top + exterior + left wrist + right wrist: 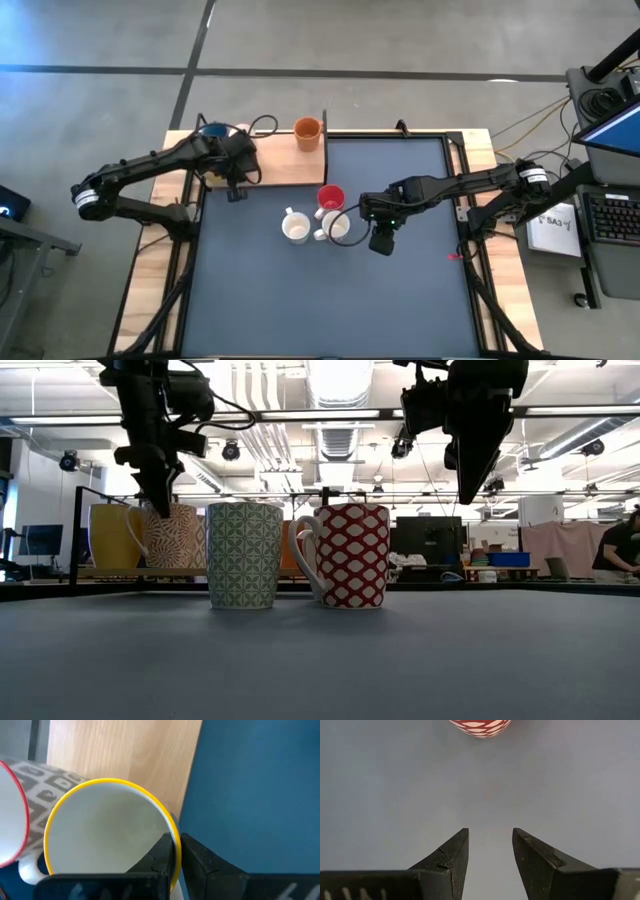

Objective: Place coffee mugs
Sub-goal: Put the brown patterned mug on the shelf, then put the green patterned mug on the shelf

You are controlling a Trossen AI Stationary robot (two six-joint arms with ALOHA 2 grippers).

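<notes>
From above, the dark blue table mat carries three mugs in a cluster at its middle: a red-rimmed ceramic mug, a white handled mug and a second white mug just beside it. An orange round mug stands on the pale wooden shelf at the far left. The left gripper sits over that shelf's left part; the right gripper hangs just right of the cluster.

At table level, a green-patterned white mug and a red-and-white lattice mug stand upright, touching the mat, with a yellow mug and a leaf-patterned mug behind.

The left wrist camera shows its fingers clamped on the wall of a yellow-rimmed mug.

The right wrist camera shows its fingers spread apart, holding nothing.
</notes>
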